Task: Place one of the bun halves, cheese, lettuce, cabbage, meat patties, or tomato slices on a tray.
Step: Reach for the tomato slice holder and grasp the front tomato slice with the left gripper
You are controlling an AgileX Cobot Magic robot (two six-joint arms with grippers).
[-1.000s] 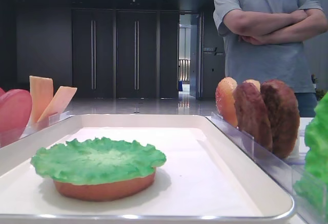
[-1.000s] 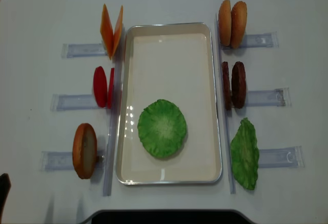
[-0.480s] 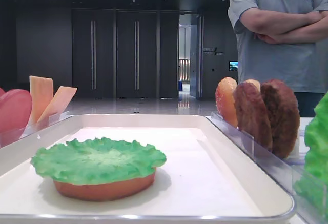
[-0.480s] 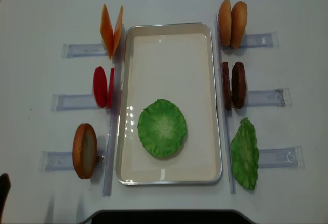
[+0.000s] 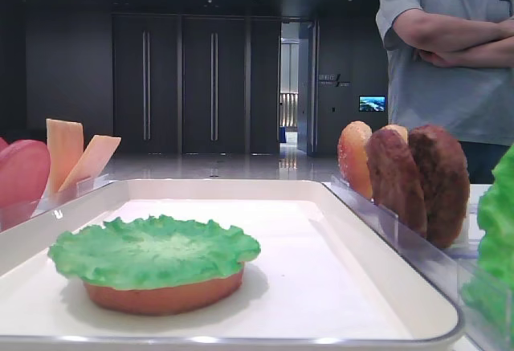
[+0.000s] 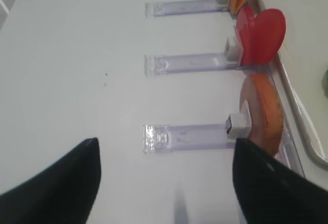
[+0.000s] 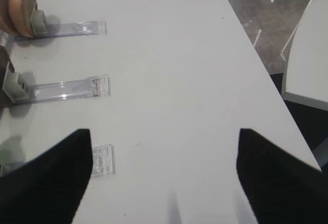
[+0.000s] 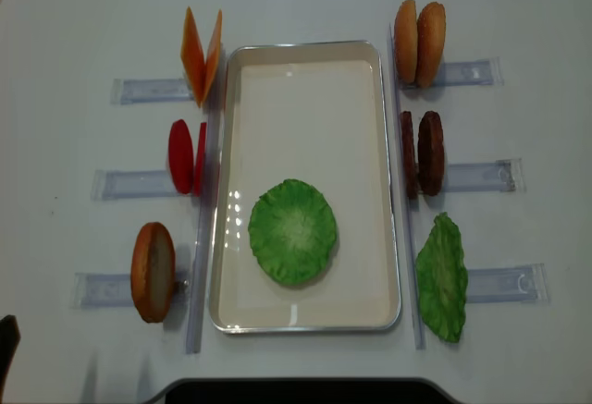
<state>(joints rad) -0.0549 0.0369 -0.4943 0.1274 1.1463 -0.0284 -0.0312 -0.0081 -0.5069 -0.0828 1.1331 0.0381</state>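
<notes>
The white tray (image 8: 305, 46) lies mid-table. In it a ruffled green lettuce leaf (image 8: 292, 230) (image 5: 152, 248) rests on a flat bun half (image 5: 165, 296). Left of the tray stand cheese slices (image 8: 202, 53), red tomato slices (image 8: 181, 156) (image 6: 261, 35) and another bun half (image 8: 153, 271) (image 6: 262, 112). On the tray's right are two more bun halves (image 8: 418, 42) (image 7: 18, 6), meat patties (image 8: 421, 153) (image 5: 418, 178) and a green leaf (image 8: 442, 277). My left gripper (image 6: 166, 142) hangs open and empty over the table, left of the near bun half. My right gripper (image 7: 164, 130) is open over bare table.
Clear plastic holders (image 8: 139, 184) (image 7: 66, 88) run outward from both long sides of the tray. A person (image 5: 450, 54) with folded arms stands behind the table. The table's right edge (image 7: 266, 75) falls off to the floor.
The person behind the table has shifted to the right. The food pieces, the tray and both grippers look unmoved.
</notes>
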